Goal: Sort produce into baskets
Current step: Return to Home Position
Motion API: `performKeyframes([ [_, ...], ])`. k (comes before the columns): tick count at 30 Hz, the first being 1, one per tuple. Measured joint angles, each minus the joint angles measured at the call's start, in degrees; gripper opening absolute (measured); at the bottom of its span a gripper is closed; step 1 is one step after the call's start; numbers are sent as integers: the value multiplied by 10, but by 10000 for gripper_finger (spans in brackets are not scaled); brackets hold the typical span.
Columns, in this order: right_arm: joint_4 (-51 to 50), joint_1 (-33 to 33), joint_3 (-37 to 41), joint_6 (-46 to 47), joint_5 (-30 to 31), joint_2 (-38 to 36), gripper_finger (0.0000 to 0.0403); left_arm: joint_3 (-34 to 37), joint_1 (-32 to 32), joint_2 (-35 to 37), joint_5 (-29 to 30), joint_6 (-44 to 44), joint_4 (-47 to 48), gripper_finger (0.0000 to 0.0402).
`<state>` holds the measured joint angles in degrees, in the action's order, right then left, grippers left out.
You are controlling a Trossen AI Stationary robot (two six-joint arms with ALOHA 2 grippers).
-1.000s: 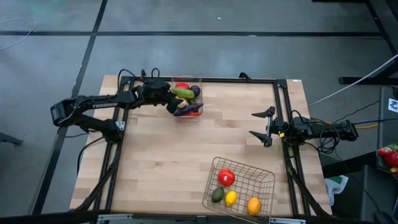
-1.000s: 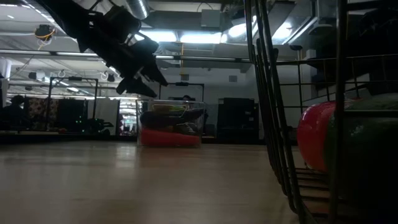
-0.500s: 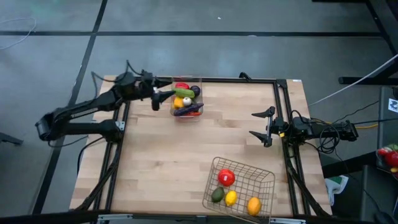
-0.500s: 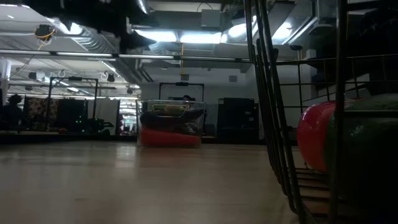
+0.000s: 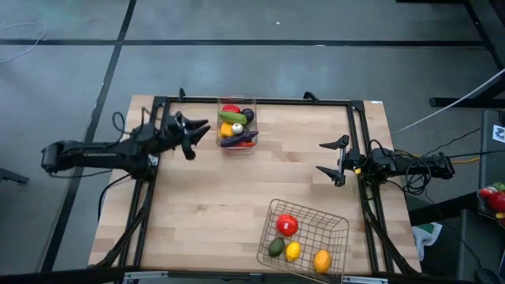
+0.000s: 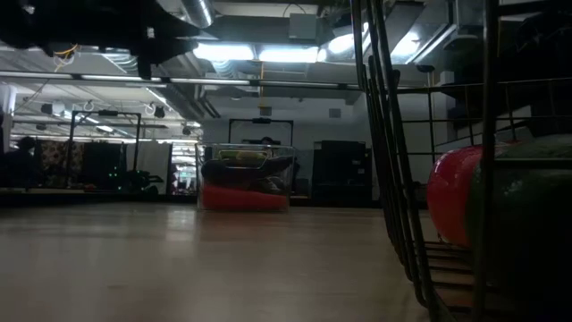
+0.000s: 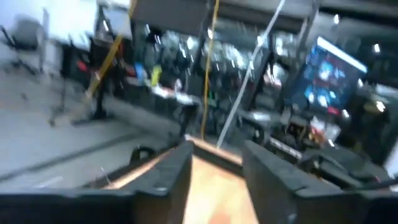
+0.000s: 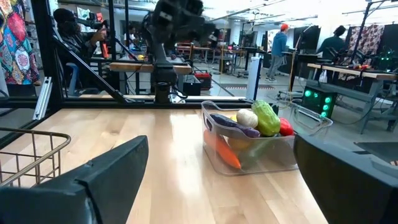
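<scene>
The clear bin (image 5: 220,126) stands at the table's far middle, resting on its base. It holds a green cucumber (image 5: 231,117), a white piece (image 5: 237,128), a purple eggplant (image 5: 237,141) and red pieces. The wire basket (image 5: 309,207) sits at the near right with a red tomato (image 5: 286,225), a green piece (image 5: 275,247), a yellow lemon (image 5: 293,251) and an orange (image 5: 322,260). My left gripper (image 5: 195,139) hovers left of the bin, open and empty; the left wrist view shows bare wood between its fingers (image 7: 217,183). My right gripper (image 5: 333,160) waits open at the right edge.
A black rail frame (image 5: 260,101) runs around the wooden table. Bare wood (image 5: 229,205) lies between bin and basket. In the right wrist view the bin (image 8: 314,119) is ahead, the basket's rim (image 8: 31,142) is beside the finger, and people stand in the room beyond.
My left gripper has drawn back from above the clear bin toward the table's left edge, rising and tipping from a downward slant to about level. In the low view it has gone up toward the top of the picture. The produce in the bin lies still.
</scene>
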<state>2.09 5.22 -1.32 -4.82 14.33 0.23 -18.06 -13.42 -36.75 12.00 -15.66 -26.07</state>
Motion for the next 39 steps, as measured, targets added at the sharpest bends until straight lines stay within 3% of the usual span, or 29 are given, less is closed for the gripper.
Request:
performKeyframes([
  [4, 0, 0, 0, 0, 0, 0, 397, 53, 77, 0, 116, 51, -93, 76],
  [7, 0, 0, 0, 0, 0, 0, 397, 65, 112, 6, 181, 77, -89, 24],
  [10, 0, 0, 0, 0, 0, 0, 397, 64, 127, 23, 206, 97, -60, 7],
  [19, 0, 0, 0, 0, 0, 0, 397, 64, 134, 162, 203, 126, 100, 4],
  [32, 0, 0, 0, 0, 0, 0, 397, 64, 134, 359, 132, 124, 299, 1],
  [39, 0, 0, 0, 0, 1, 0, 397, 64, 133, 365, 110, 143, 332, 1],
])
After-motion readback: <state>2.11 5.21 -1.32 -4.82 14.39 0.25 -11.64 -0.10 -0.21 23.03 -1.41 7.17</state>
